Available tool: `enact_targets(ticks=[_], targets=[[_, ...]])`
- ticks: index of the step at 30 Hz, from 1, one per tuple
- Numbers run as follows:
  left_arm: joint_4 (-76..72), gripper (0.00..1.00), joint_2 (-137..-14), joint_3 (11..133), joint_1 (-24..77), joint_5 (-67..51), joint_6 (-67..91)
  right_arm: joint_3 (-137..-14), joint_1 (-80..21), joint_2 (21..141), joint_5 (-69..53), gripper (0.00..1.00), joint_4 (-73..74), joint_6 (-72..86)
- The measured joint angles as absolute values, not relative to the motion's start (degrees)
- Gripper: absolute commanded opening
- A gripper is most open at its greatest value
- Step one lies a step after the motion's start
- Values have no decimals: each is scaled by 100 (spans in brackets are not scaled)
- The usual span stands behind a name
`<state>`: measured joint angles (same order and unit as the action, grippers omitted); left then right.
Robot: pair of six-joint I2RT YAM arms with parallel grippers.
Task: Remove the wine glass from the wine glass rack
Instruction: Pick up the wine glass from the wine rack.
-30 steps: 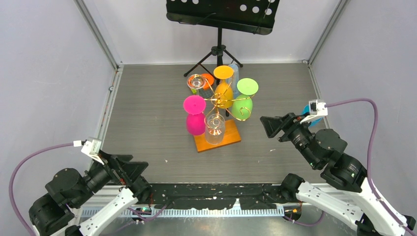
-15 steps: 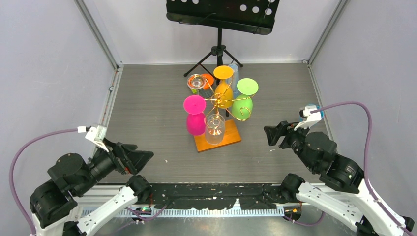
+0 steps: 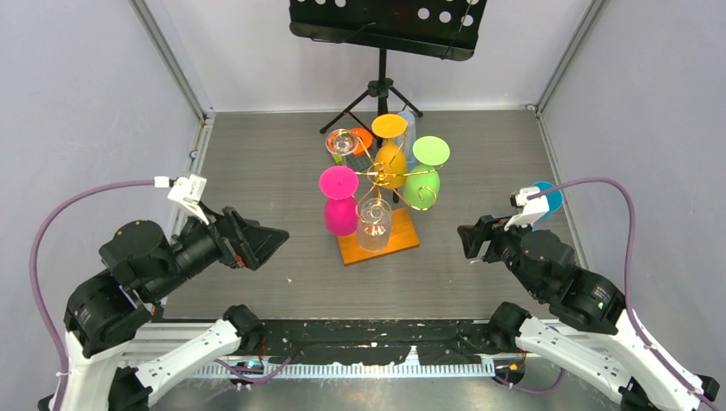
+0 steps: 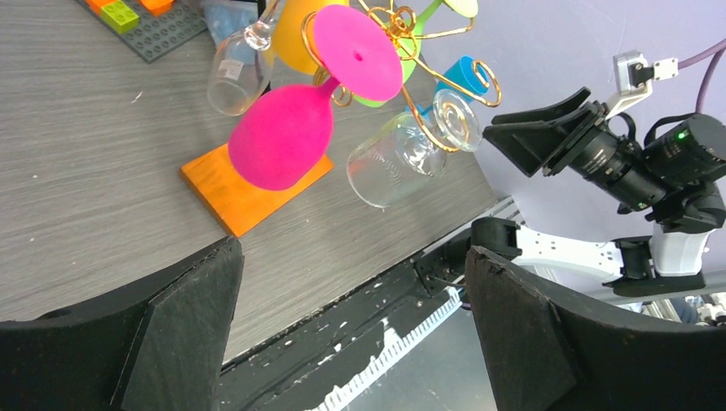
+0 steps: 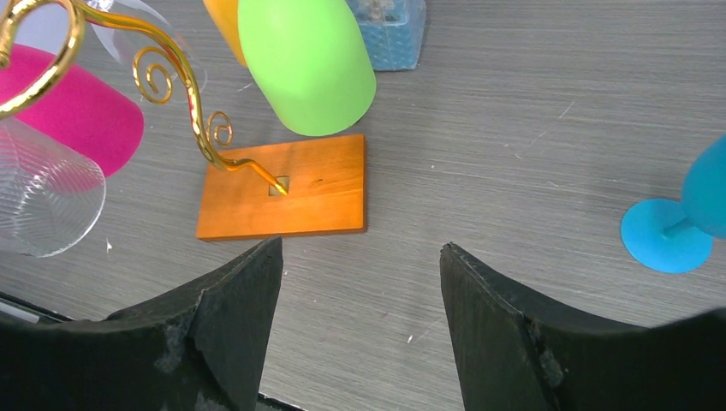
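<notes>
The wine glass rack (image 3: 402, 241) stands mid-table: gold scroll wire arms (image 3: 383, 174) on an orange wooden base. Glasses hang upside down from it: a pink one (image 3: 340, 214), a clear one (image 3: 374, 227), a green one (image 3: 422, 187) and a yellow-orange one (image 3: 391, 158). My left gripper (image 3: 267, 243) is open and empty, left of the rack and apart from it. In the left wrist view it (image 4: 351, 257) faces the pink glass (image 4: 278, 137) and clear glass (image 4: 398, 163). My right gripper (image 3: 473, 241) is open and empty, right of the rack; in its wrist view it (image 5: 360, 248) faces the base (image 5: 317, 193).
A black tripod music stand (image 3: 383, 86) stands at the back. A blue glass (image 3: 545, 197) stands upright by the right wall, also in the right wrist view (image 5: 676, 235). Another clear glass (image 3: 342, 142), toy bricks on a grey plate (image 4: 150, 26) and a blue box (image 5: 385, 34) sit behind the rack.
My left arm has risen and swung forward and right toward the rack. My right gripper has drawn back slightly toward the near edge and tilted down. The glasses have not moved.
</notes>
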<state>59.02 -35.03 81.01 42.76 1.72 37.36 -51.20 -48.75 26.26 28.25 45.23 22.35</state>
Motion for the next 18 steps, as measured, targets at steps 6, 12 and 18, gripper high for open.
enact_targets(ticks=[6,12,18], targets=[[5666,95,-3859,8165,4276,47,3909,-5037,-4875,2622,2821,74,4550,2215],[5435,92,-4219,8189,4274,-104,4130,-4982,-4875,2547,2794,74,4554,2200],[5131,87,-4576,8239,4075,-292,4193,-4943,-4875,2340,2777,73,4554,2163]])
